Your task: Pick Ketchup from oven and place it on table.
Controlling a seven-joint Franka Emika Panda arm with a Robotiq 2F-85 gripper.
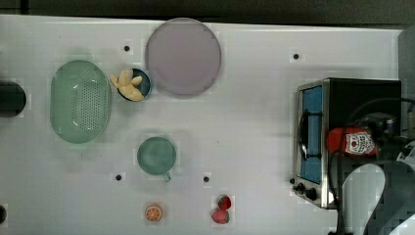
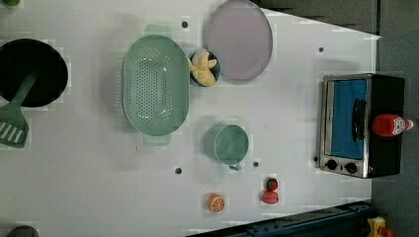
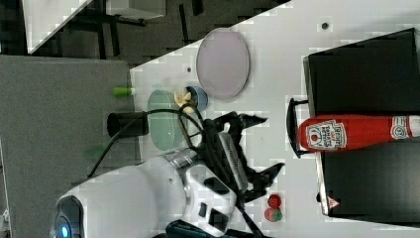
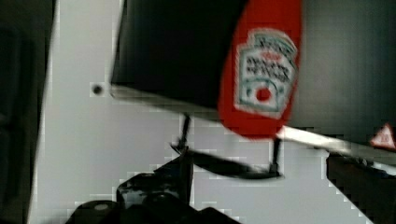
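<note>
Fingers (image 3: 255, 119) of the gripper (image 3: 270, 144) are spread wide with nothing between them. In the right view they sit to the left of the oven handle, apart from the bottle.

Scene contents, by size:

1. Table (image 1: 254, 122): white top with several small dark holes. It carries every item below.
2. Oven (image 1: 367, 93): stands at the top view's right edge of the table. Its blue glass door is closed, and its black knobs sit at one end of the silver front.
3. Colander (image 1: 80, 100): pale green and perforated, at the top view's left.
4. Pan (image 2: 29, 71): black, at the left view's left edge. A green spatula (image 2: 12, 123) has its handle resting in it.
5. Plate (image 1: 182, 56): round and pale purple, near the table's far edge in the top view.
6. Mug (image 1: 156, 155): green, near the table's centre.
7. Ketchup (image 1: 350, 142): rests on the oven's black top, its base toward the door handle and its white cap pointing away. It lies on its side.
8. Bowl (image 1: 129, 84): dark, holding yellow pieces, between colander and plate.
9. Strawberries (image 1: 221, 209): two, touching.
10. Orange half (image 1: 153, 212): near the strawberries.
</note>
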